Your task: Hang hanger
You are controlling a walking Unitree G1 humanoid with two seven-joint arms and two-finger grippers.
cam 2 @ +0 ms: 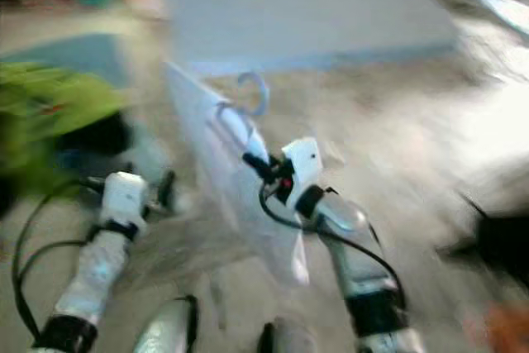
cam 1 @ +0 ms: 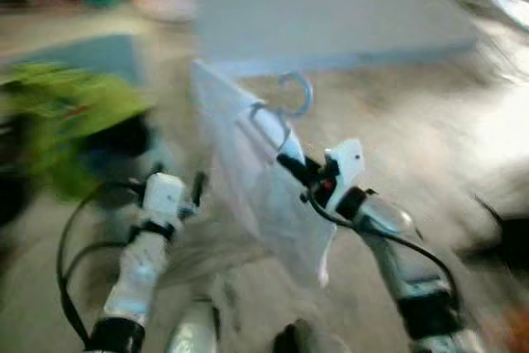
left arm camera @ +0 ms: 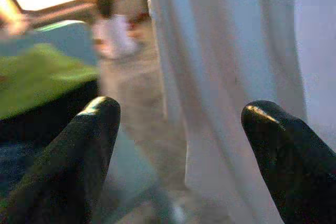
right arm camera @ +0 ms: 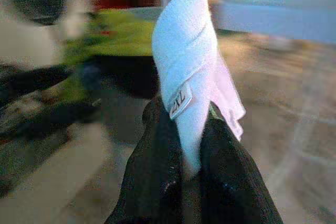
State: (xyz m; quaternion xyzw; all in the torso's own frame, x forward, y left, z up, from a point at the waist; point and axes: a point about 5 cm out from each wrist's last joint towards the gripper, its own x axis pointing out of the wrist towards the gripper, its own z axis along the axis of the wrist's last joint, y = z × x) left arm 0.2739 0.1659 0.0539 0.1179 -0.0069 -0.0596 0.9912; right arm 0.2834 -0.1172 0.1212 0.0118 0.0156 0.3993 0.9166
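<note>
A white garment (cam 1: 248, 171) hangs on a hanger whose pale blue hook (cam 1: 299, 93) sticks up above its collar. My right gripper (cam 1: 291, 161) is shut on the collar; in the right wrist view the black fingers (right arm camera: 152, 161) pinch the white collar (right arm camera: 186, 61) with its size tag. Left of the cloth and apart from it, my left gripper (cam 1: 198, 189) is held up. In the left wrist view its fingertips (left arm camera: 79, 150) stand wide open with nothing between them, the white garment (left arm camera: 231, 77) hanging just beyond. The head views are blurred.
A pale grey flat surface (cam 1: 331, 6) lies ahead above the floor. A bright green heap (cam 1: 66, 113) over something dark sits at the left. A dark object (cam 1: 508, 245) is at the right edge. Blurred clutter lines the far left.
</note>
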